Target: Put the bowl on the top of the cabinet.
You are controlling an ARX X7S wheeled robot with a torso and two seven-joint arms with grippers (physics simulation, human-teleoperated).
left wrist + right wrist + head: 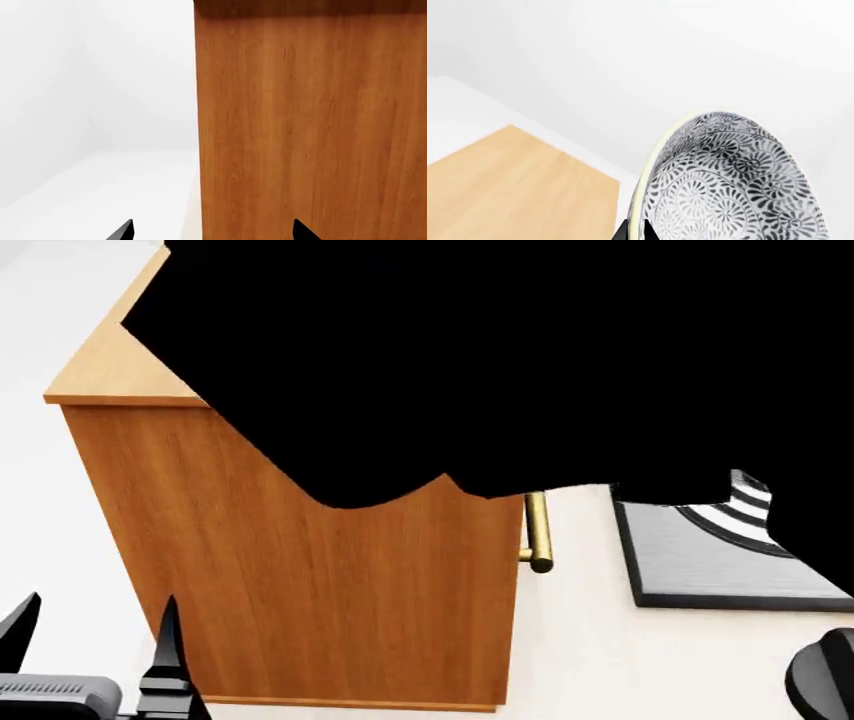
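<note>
My right gripper (pixel 635 232) is shut on the rim of the bowl (pixel 734 185), one finger inside and one outside. The bowl is white with a fine grey flower pattern and hangs in the air, tilted. In that view the cabinet's pale flat top (pixel 514 185) lies below and to one side of it. The head view shows the cabinet (pixel 320 590) as orange-brown wood with a lighter top (pixel 114 375) and a brass handle (pixel 538 530). A large black shape (pixel 507 360) close to the camera hides the bowl and right gripper there. My left gripper (pixel 94 632) stands open and empty low beside the cabinet's side (pixel 307 125).
A dark grey slab (pixel 707 575) with a black-and-white striped thing on it lies on the pale floor right of the cabinet. A dark rounded part (pixel 827 675) shows at the lower right corner. White wall and floor (pixel 93 125) lie left of the cabinet.
</note>
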